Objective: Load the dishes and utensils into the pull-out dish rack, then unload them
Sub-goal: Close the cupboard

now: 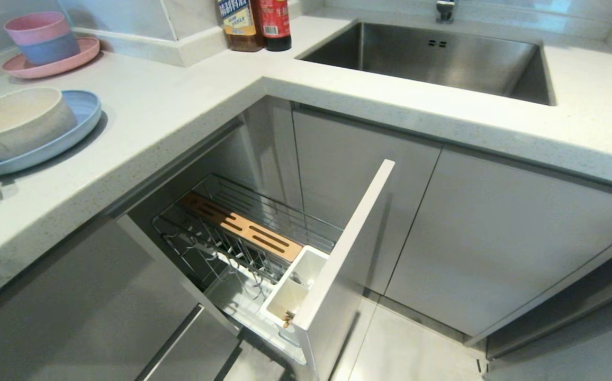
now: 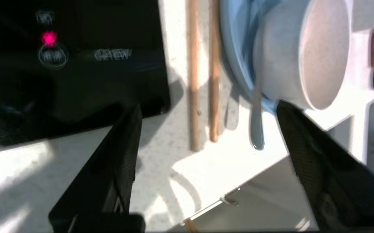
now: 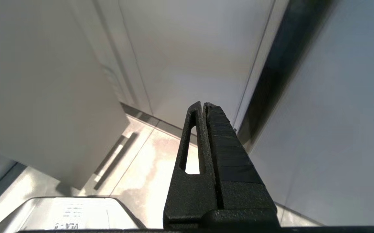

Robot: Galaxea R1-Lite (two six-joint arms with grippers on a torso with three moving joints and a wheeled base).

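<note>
Presently the left gripper (image 2: 206, 111) hangs over the white counter (image 1: 189, 100) with its two black fingers (image 2: 122, 152) spread wide and nothing between them. Below the gap, in the left wrist view, the chopsticks (image 2: 203, 81) lie side by side on the counter, and just beside them the fork (image 2: 256, 129), its handle end near the counter edge. Cream bowl (image 1: 17, 121) sits in the pale blue plate (image 1: 81, 121); the plate rim lies close to the fork, contact not resolvable. Black cooktop (image 2: 70, 58) with a red indicator light lies on the other side of the chopsticks.

Left arm is outside the head view. Right gripper (image 3: 204, 106) is parked low, pressed closed and empty, pointing at grey cabinet fronts and tiled floor.

Pull-out dish rack (image 1: 242, 238) stands open below the counter: wooden knife block (image 1: 242, 227), white cutlery holder (image 1: 295, 288), narrow white door front (image 1: 348, 238). No plate or bowl in its prongs. Steel sink (image 1: 433, 58), two bottles (image 1: 255, 24), pink plate with stacked bowls (image 1: 46, 47) further back.
</note>
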